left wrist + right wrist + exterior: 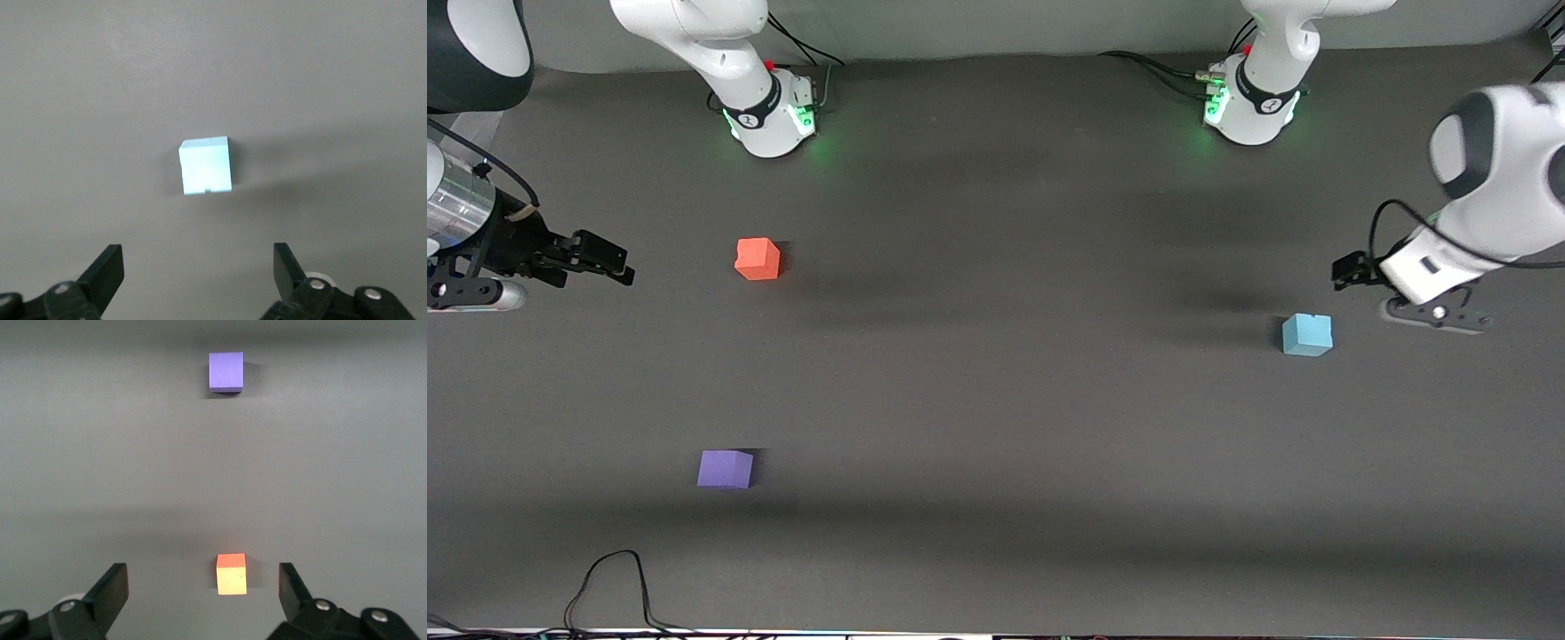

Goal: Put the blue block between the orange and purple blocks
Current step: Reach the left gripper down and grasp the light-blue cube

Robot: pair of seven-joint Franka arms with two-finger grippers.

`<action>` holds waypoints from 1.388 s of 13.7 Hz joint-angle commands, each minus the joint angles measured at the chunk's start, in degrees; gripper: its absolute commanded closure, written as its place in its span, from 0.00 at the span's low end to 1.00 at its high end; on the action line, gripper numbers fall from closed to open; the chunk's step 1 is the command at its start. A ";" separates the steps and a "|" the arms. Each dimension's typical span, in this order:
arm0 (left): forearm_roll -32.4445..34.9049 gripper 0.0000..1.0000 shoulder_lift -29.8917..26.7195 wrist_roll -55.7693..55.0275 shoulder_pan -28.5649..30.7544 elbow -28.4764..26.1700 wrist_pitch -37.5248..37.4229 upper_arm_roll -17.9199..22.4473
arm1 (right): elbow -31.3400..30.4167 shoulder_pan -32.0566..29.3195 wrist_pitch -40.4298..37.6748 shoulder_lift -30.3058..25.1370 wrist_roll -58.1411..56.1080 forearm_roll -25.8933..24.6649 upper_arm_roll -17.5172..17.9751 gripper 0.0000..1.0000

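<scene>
A dark grey matte table [996, 400] carries three small cubes, all well apart. The orange block [758, 259] sits toward the right arm's end. The purple block [725, 469] lies nearer the front camera than the orange one. The blue block [1307, 334] rests toward the left arm's end. A black cable [609, 587] loops at the table's near edge.

matt blue block [1307, 335] — foam-like, matt dark table [1005, 400]

No readable text, labels or numbers.
</scene>
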 commanded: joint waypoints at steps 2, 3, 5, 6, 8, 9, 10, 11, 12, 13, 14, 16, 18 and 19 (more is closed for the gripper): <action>0.71 0.00 5.73 1.01 0.43 -4.20 9.51 -0.13 | 0.09 0.07 0.10 -0.14 -1.10 -1.11 -0.13 0.00; 0.80 0.00 7.40 1.01 0.43 -4.28 11.35 -0.13 | 0.09 0.07 0.01 -0.14 -1.10 -1.11 -0.13 0.00; 1.94 0.00 10.83 1.01 0.60 -4.37 14.87 -0.13 | 0.09 0.07 0.10 -0.14 -1.10 -1.11 -0.13 0.00; 1.95 0.00 12.24 1.01 0.60 -4.72 16.97 -0.13 | 0.09 0.07 0.01 -0.23 -1.10 -1.11 -0.13 0.00; 1.86 0.00 14.88 1.01 0.52 -4.72 20.67 -0.13 | 0.09 0.07 0.10 -0.23 -1.10 -1.11 -0.13 0.00; 1.86 0.00 16.02 1.01 0.60 -4.72 22.51 -0.13 | 0.09 0.07 0.01 -0.23 -1.10 -1.11 -0.13 0.00; 1.94 0.00 17.16 1.01 0.60 -4.72 23.66 -0.05 | 0.09 0.07 0.01 -0.23 -1.10 -1.11 -0.13 0.00; 1.86 0.00 18.05 1.01 0.60 -4.72 24.98 -0.13 | 0.09 0.07 0.10 -0.23 -1.10 -1.11 -0.13 0.00; 1.86 0.00 18.75 1.01 0.60 -4.64 26.03 -0.13 | 0.09 0.07 0.10 -0.23 -1.10 -1.11 -0.13 0.00; 1.86 0.00 19.11 1.01 0.60 -4.64 26.31 -0.13 | 0.09 0.07 0.01 -0.23 -1.10 -1.11 -0.13 0.00; 1.86 0.15 19.28 0.66 0.60 -4.64 26.22 -0.13 | 0.09 0.07 0.01 -0.23 -1.10 -1.11 -0.13 0.00; 1.86 0.44 19.46 0.05 0.60 -4.64 26.22 -0.13 | 0.09 0.07 0.10 -0.23 -1.10 -1.11 -0.13 0.00; 1.86 0.54 19.46 -0.04 0.60 -4.46 26.05 -0.13 | 0.09 0.07 0.10 -0.23 -1.10 -1.11 -0.13 0.00; 1.86 0.54 19.37 -0.04 0.60 -3.85 25.26 -0.13 | 0.09 0.07 0.10 -0.23 -1.10 -1.02 -0.13 0.00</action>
